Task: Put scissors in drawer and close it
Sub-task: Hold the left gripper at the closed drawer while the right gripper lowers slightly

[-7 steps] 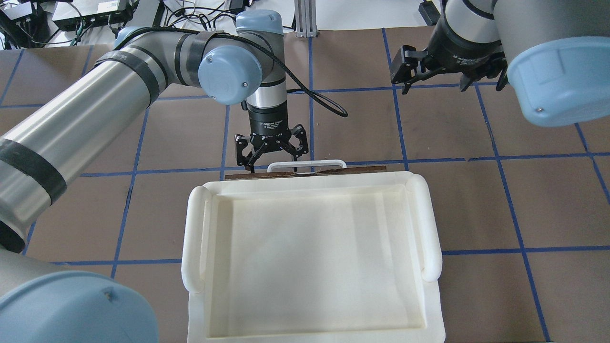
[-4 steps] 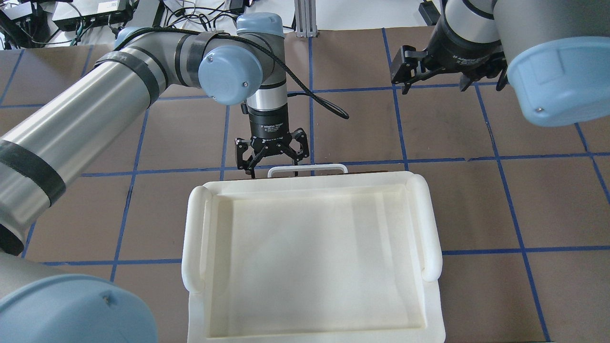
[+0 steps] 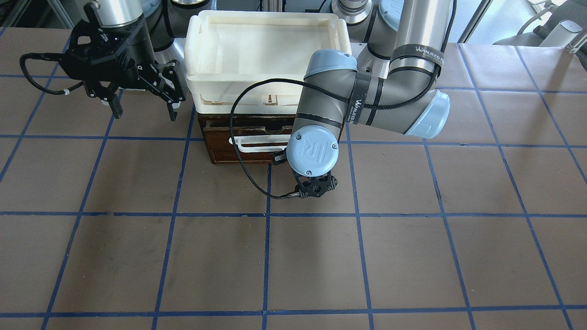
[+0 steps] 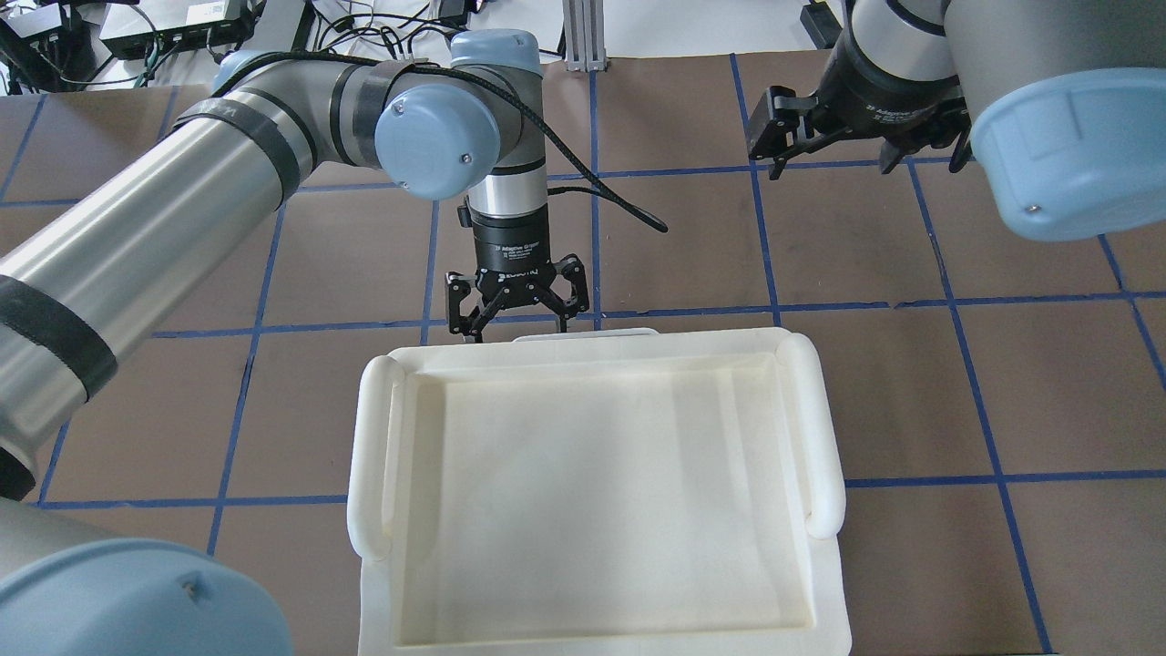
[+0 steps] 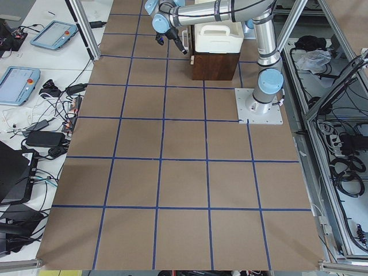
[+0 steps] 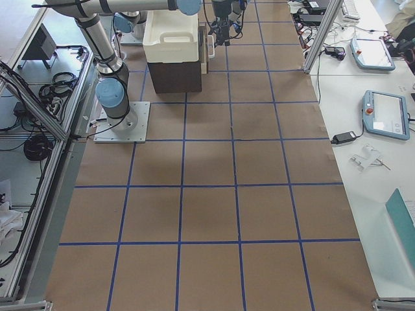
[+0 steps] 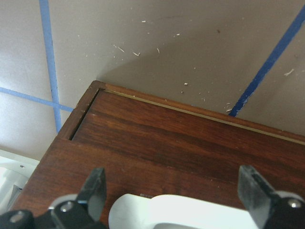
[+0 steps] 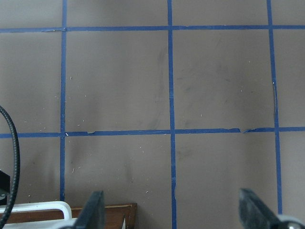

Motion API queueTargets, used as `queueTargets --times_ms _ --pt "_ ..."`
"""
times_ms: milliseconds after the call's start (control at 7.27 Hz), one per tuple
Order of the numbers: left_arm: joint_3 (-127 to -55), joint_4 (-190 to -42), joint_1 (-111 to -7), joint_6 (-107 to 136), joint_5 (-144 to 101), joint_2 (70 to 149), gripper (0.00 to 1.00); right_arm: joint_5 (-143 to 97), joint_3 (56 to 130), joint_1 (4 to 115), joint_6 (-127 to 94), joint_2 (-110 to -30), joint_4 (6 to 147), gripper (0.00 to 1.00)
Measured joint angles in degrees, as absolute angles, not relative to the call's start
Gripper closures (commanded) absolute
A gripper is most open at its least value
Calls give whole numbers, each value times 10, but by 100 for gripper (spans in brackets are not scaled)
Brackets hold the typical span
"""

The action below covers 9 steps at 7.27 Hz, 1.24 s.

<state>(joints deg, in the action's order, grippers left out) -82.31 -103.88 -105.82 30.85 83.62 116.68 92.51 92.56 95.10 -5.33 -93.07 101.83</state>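
The dark-brown drawer (image 3: 220,146) sits pushed in under the stacked white trays, its front still sticking out a little from the cabinet. Its white bar handle (image 3: 254,143) also shows in the overhead view (image 4: 588,334). The scissors are hidden. My left gripper (image 4: 516,321) is open and empty, straddling the left end of the handle (image 7: 181,212), with its fingertips (image 7: 93,188) close to the drawer front (image 7: 181,143). My right gripper (image 4: 831,164) is open and empty, hovering over the table far to the right, and also shows in the front view (image 3: 143,110).
A large empty white tray (image 4: 383,456) lies on top of the cabinet, above a second white tray (image 3: 206,101). A black cable (image 3: 247,178) loops from the left wrist in front of the drawer. Brown table with blue grid tape lies all around.
My left gripper has moved toward the robot, against the drawer. The drawer's brown top edge has slid under the tray and only the handle still shows overhead. The right arm is still.
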Motion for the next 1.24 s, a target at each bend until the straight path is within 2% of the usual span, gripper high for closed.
queueTargets --times_ms 1238 --pt "-831 -1046 -1070 316 830 1164 0 892 922 951 -61 -936 945 0"
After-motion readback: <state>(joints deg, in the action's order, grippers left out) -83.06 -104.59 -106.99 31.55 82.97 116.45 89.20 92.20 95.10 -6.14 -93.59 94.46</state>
